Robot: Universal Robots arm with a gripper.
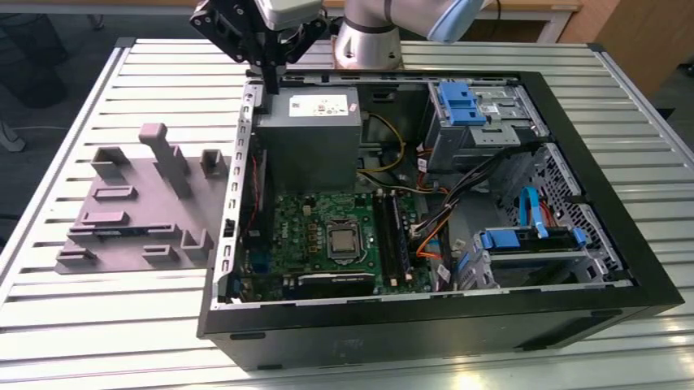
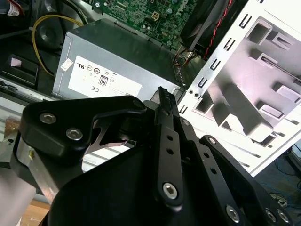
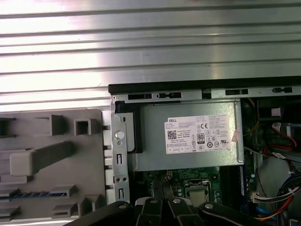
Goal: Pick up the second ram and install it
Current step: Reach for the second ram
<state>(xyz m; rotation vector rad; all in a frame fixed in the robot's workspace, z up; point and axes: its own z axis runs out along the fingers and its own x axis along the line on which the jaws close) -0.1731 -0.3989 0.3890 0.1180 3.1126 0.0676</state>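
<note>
While hanging high over the back rim of the computer case [image 1: 434,333], holding the hand [image 1: 266,85] pressed together: black angular linkage bars tapering to one thin blade, nothing seen pinched. Pointing down next to the power supply [image 1: 307,142], a matte grey sheet-metal box with a white label. Contact with the rim: cannot tell.

Second ram [image 3: 29,194] out in the fixture [image 1: 141,213], on the exterior view's left of the case. Looks like a slim dark strip with bluish marks along a long groove in the grey plastic, going by the first wrist view. Sits well apart from the hand.

Fixture itself: blocky matte plastic, flat base, one tall upright post, several low slotted blocks. Just beside the case's perforated bare-steel side wall.

Inside the case: green motherboard [image 1: 304,219], shiny square processor mid-board, long black slots [image 1: 388,236] just beside it toward the exterior view's right. Hemmed in on that side by cable bundles and blue-tabbed drive cages [image 1: 488,130]. Open room straight above the slots and above the fixture.

Underneath: ribbed bright-metal worktop [image 1: 119,325], parallel slats.
</note>
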